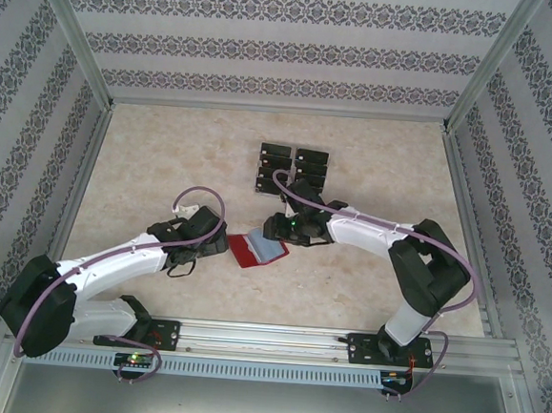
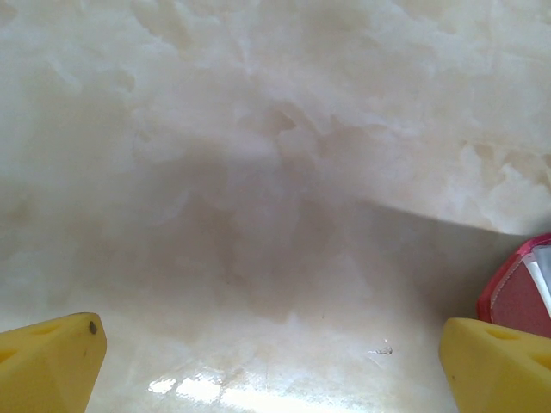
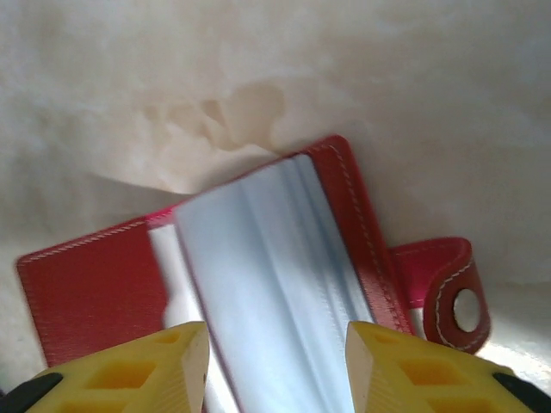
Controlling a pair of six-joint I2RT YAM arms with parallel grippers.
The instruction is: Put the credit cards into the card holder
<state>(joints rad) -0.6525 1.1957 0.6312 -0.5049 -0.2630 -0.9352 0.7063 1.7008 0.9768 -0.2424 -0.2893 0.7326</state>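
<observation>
1. Card holder open and flat on the tabletop, near the middle and toward the arm bases, between the two grippers; red outside down, grey-blue inside up.
2. From the right wrist, same card holder close up: red stitched cover spread out to the left, pale grey-blue leaves fanned over the middle, snap tab with a round metal stud sticking out on the right.
3. Credit cards black with small pale marks, packed in a tight block of two columns on the tabletop, farther from the bases than the card holder and apart from it.
4. Right gripper low over the right edge of the card holder, reaching in from the right side; purple cable of that arm looping above the nearer cards.
5. Right gripper's yellow fingers parted, with the grey-blue leaves running straight through the gap; cannot tell whether the pads press against the leaves' edges or merely straddle them.
6. Left gripper just beside the left edge of the card holder, low to the tabletop.
7. From the left wrist, left gripper spread wide, one yellow finger in each lower corner, bare marbled tabletop between them, nothing pinched; rounded red corner of the card holder at the right edge, just above the right-hand finger.
</observation>
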